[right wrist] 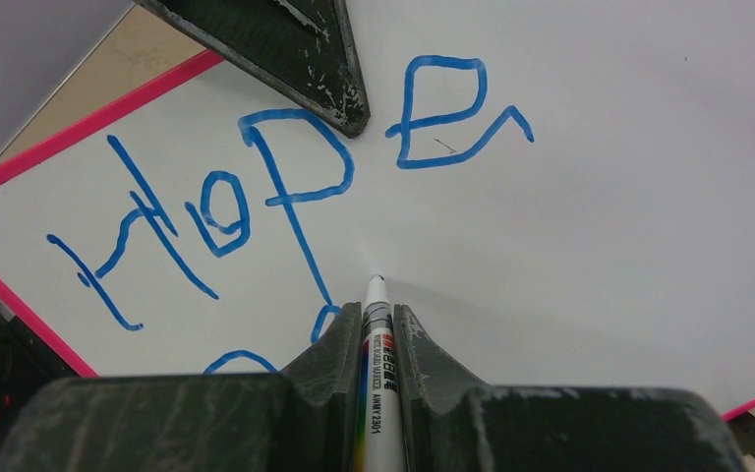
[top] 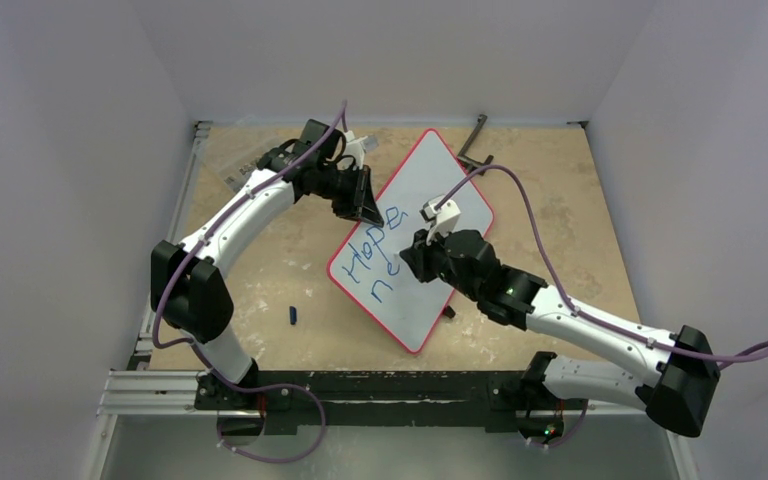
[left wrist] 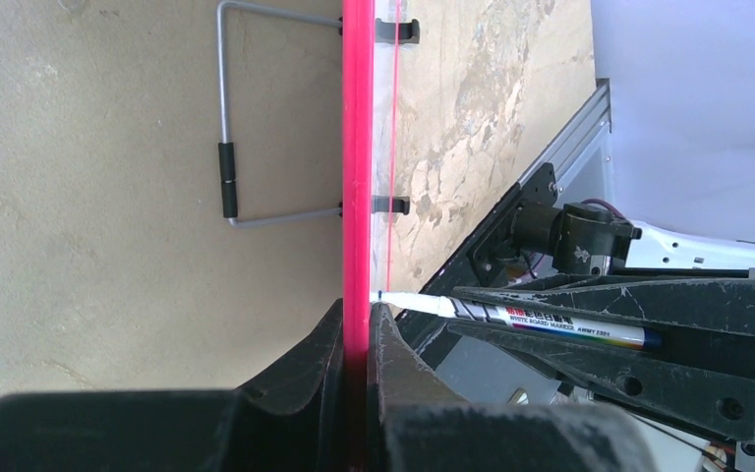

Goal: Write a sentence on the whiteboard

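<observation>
- White rectangular red-rimmed whiteboard (top: 418,308) lies angled mid-table; blue handwritten sentence (right wrist: 277,201) reads "Hope", with "ne" beneath.
- Left gripper (left wrist: 359,334) is clenched on its red rim.
- Right gripper (right wrist: 369,324) grasps white marker (right wrist: 376,359) labelled "WHITE BOARD MARKER", tip against the board.

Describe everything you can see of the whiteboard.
The whiteboard is a white rectangle with rounded corners, a thin red rim and small black clips, a wire stand behind it. It sits diagonally in the top view. Blue lettering reads "Hope" with "ne" begun below. The left gripper clamps its rim; the marker in the right gripper has its tip at the surface.
</observation>
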You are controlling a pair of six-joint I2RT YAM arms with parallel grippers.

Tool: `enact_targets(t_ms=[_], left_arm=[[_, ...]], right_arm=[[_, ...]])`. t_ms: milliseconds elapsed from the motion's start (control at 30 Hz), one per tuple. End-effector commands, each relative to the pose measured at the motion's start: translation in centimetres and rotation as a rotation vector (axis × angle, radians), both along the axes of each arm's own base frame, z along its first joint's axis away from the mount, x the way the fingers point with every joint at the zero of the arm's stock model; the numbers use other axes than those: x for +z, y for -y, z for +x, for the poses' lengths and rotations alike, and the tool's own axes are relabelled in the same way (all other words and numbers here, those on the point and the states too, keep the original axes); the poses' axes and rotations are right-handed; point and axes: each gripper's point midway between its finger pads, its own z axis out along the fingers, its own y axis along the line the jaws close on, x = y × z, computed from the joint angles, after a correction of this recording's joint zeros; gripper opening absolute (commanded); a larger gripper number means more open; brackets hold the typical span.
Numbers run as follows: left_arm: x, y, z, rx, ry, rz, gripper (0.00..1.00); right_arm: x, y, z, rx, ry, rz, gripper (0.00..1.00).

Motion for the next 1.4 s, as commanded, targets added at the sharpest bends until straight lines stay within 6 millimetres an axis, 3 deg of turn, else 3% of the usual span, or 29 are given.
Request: enact_targets(t_ms=[0,300,567,1067,1367], left_arm=[[2.4,-0.9,1.2,0.047,0.116,0.019,0.00],[2.5,-0.8,1.1,0.045,0.116,0.015,0.00],[2.5,-0.8,1.0,0.043,0.114,0.013,0.00],[2.8,-0.8,1.0,0.043,0.120,0.005,0.00],[2.8,-0.7,0.9,0.040,0.119,0.003,0.00]], right_arm=[[1.3,-0.4,0.3,0.001,0.032,0.039,0.00],[-1.9,1.2,-1.0,-0.021,-0.028,0.035,0.00],[-3.3,1.8,-1.4,-0.039,-0.056,0.031,0.00],[-0.1,0.8,0.9,-0.067,0.018,0.016,0.00],[0.6,0.2,2.2,-0.082,0.038,0.015,0.00]])
